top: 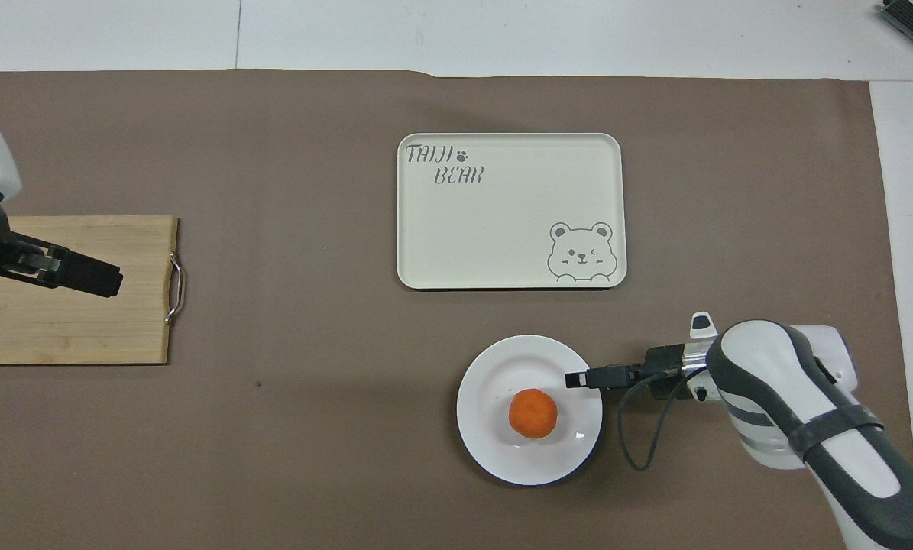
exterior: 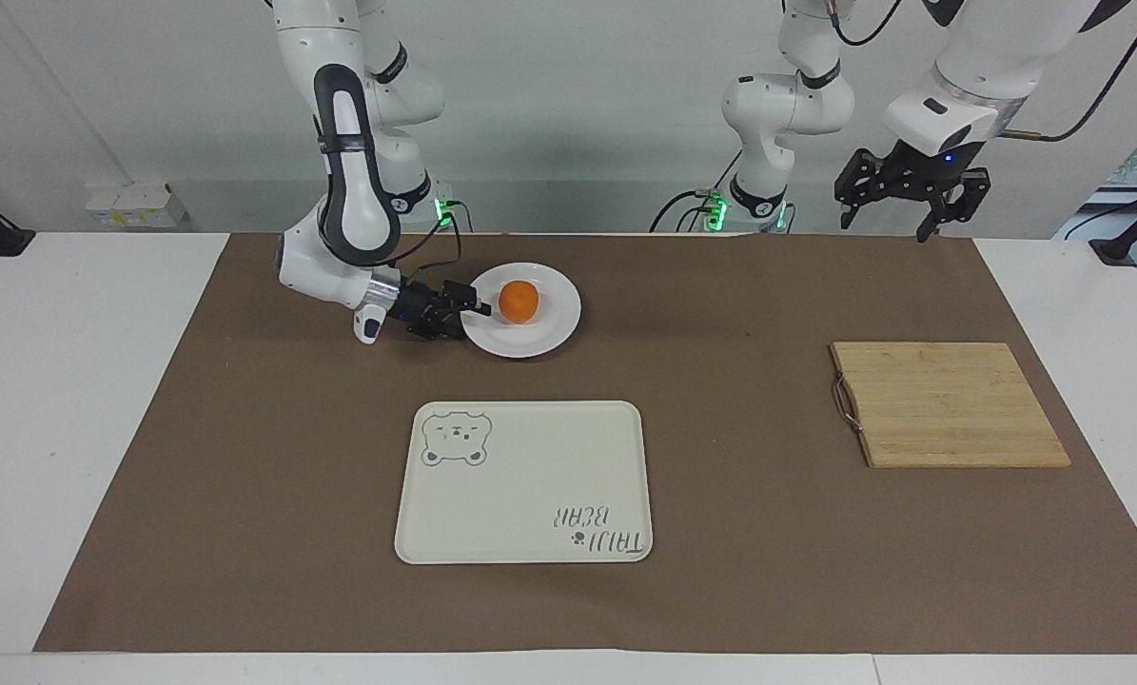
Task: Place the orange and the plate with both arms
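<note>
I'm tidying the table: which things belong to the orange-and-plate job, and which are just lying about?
In the job:
- orange, on the plate
- right gripper, open at the plate's rim
- left gripper, open, waiting above the table's edge

Lying about:
- bear tray
- wooden board

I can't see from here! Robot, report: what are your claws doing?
Right claw open, at the plate rim. Left claw open, waiting high over the table's edge near the wooden board. Orange on the plate. Nothing blocking.
</note>
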Robot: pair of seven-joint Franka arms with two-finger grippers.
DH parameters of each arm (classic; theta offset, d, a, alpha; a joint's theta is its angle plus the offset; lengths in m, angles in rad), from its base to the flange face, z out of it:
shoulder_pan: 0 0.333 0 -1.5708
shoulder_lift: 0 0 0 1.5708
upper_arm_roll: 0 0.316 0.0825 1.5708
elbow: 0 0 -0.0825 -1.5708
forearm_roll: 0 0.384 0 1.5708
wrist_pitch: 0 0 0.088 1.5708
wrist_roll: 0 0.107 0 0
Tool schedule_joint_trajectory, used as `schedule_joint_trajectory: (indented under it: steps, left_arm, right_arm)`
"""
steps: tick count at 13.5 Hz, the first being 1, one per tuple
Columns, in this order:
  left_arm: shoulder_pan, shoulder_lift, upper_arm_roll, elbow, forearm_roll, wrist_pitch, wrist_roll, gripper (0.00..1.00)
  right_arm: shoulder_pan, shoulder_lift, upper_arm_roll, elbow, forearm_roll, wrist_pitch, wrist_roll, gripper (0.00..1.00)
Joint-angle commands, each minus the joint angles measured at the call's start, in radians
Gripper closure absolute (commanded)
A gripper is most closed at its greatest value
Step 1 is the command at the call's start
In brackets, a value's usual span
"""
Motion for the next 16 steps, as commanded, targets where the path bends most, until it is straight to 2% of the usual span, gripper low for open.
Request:
schedule_joint_trajectory:
  steps: [1,4,7,8,10,16]
  left_arm:
    - [0.012,-0.027,-0.011,-0.033,0.017,0.022,-0.009,0.00]
    - [0.012,-0.027,-0.011,-0.033,0.017,0.022,-0.009,0.00]
    - [0.012,-0.027,-0.011,-0.033,0.017,0.021,-0.009,0.00]
    - [0.012,-0.027,-0.011,-0.033,0.019,0.022,-0.011,0.00]
    - [0.012,-0.027,-0.011,-0.033,0.017,0.021,-0.009,0.00]
    - [0.012,-0.027,-0.011,-0.033,0.017,0.022,-0.009,0.00]
  right_arm:
    - [0.029,-0.045,0.000,-0.046,0.064,0.017,0.009,0.00]
    - [0.029,-0.047,0.000,-0.049,0.067,0.019,0.006,0.00]
    - [0.029,-0.047,-0.002,-0.051,0.067,0.020,0.007,0.65]
    - [0.029,-0.047,0.000,-0.051,0.067,0.022,0.009,0.79]
    - [0.029,-0.046,-0.002,-0.051,0.067,0.022,0.009,0.98]
    - [0.025,-0.033,-0.002,-0.029,0.064,0.016,-0.015,1.00]
